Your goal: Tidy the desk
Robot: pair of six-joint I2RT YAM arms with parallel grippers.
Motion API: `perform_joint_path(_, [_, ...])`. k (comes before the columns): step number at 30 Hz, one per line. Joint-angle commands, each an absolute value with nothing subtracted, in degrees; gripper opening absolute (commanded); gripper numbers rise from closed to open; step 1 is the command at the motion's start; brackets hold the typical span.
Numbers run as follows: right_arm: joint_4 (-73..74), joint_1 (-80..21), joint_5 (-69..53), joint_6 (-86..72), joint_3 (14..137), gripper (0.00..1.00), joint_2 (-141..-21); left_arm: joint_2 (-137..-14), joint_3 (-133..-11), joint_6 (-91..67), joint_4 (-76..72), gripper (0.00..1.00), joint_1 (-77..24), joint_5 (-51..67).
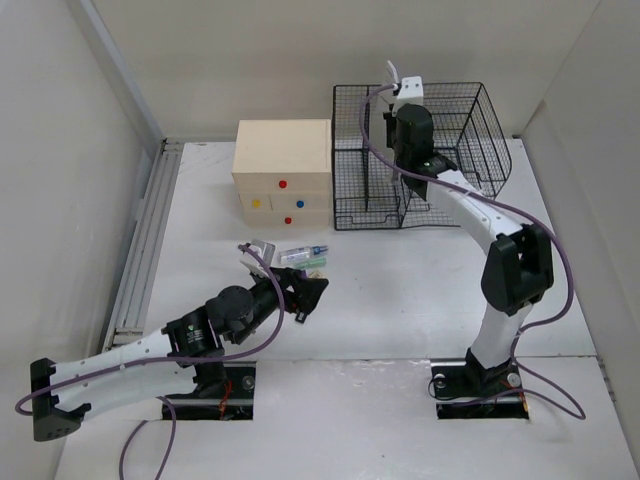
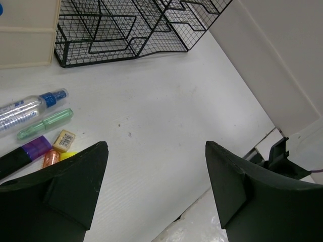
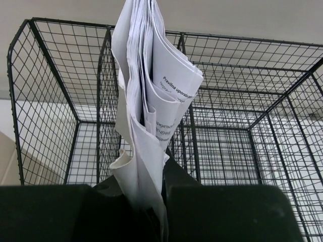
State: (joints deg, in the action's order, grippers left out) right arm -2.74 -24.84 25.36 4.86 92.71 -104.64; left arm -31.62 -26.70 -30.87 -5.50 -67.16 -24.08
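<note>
The white desk (image 1: 400, 290) carries a beige drawer box (image 1: 282, 170) and a black wire-mesh organizer (image 1: 440, 150) at the back. My right gripper (image 1: 405, 103) is over the organizer, shut on a bundle of folded white papers (image 1: 408, 86). In the right wrist view the papers (image 3: 151, 96) stand up from between the shut fingers (image 3: 161, 184), with the mesh compartments (image 3: 237, 136) behind them. My left gripper (image 1: 308, 292) is open and empty, over the desk beside a small bottle (image 1: 303, 255). In the left wrist view it (image 2: 156, 146) frames bare desk (image 2: 166, 111) between its fingers.
Behind and beneath the left gripper lie a clear bottle with a blue cap (image 2: 30, 108), a green pen (image 2: 45, 124), a yellow eraser (image 2: 64, 140), and purple (image 2: 35, 147) and orange (image 2: 50, 158) items. A ridged metal rail (image 1: 145, 240) runs along the desk's left side. Walls enclose the desk.
</note>
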Motion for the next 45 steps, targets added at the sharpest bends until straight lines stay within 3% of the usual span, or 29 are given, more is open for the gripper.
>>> perform_joint_path(1, [-11.16, -24.43, 21.8, -0.26, 90.54, 0.0, -105.38, -30.85, -26.46, -30.59, -7.56, 0.75, -67.5, -24.96])
perform_joint_path(13, [-13.79, -26.19, 28.21, -6.5, 82.97, 0.0, -100.63, -32.6, -25.4, -30.59, -10.36, 0.75, -67.5, -24.96])
perform_joint_path(26, [-23.91, -33.75, 41.92, 4.75, 79.8, 0.0, -96.24, -31.46, -25.93, -30.59, -9.84, 0.75, -67.5, -24.43])
perform_joint_path(45, [-27.07, -29.09, 37.45, 7.21, 85.25, 0.0, -106.87, -31.99, -25.93, -30.59, -9.32, 0.75, -67.5, -24.43])
